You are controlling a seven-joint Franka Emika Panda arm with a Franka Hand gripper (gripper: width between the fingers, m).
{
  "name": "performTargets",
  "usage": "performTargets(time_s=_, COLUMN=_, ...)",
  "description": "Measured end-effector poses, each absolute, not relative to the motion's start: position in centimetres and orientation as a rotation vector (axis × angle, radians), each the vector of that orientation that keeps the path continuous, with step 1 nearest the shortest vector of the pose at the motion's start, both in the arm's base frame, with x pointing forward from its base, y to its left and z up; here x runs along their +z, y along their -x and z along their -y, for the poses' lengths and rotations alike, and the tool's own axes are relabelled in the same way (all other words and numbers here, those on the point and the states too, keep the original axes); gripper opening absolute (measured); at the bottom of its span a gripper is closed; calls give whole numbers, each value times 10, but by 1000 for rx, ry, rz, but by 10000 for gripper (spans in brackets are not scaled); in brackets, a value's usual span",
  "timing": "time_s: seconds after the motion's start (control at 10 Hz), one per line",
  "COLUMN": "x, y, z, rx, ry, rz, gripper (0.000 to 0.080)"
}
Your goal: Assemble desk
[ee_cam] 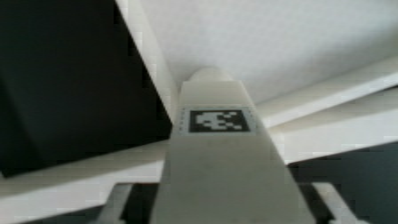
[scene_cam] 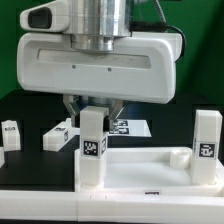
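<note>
Exterior view first: my gripper is down low under its broad white housing, and both fingers flank the top of the held leg, a white square post standing upright. I am clenched on that post; the wrist view shows it filling the whole space between my dark finger pads, with no gap on either side. The held leg runs straight away from the wrist camera, its tag facing up at me, sharp and black on white. The same tag looks out toward the exterior camera. The post's lower end is at the corner of the tabletop on the exterior view's left, and I cannot tell whether it is seated there or only touching. The tabletop lies flat on the black table, raised rim showing, white bands of it crossing behind the post in the wrist view. On the exterior view's right, a second leg stands upright at the tabletop's edge, well apart from mine. Off to the exterior view's left a loose leg lies on the table, with another leg near the frame's edge. The marker board lies flat behind my fingers.
</note>
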State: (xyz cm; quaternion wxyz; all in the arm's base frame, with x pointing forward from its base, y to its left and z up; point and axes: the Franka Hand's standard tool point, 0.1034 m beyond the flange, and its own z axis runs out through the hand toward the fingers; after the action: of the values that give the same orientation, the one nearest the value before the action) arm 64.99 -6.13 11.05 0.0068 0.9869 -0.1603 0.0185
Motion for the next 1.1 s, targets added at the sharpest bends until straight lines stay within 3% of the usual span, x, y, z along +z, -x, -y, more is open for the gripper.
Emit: performTargets(time_s=1.1, x=108, y=-649, z=61, rx=43, ry=-2470, rz=2007, gripper=290)
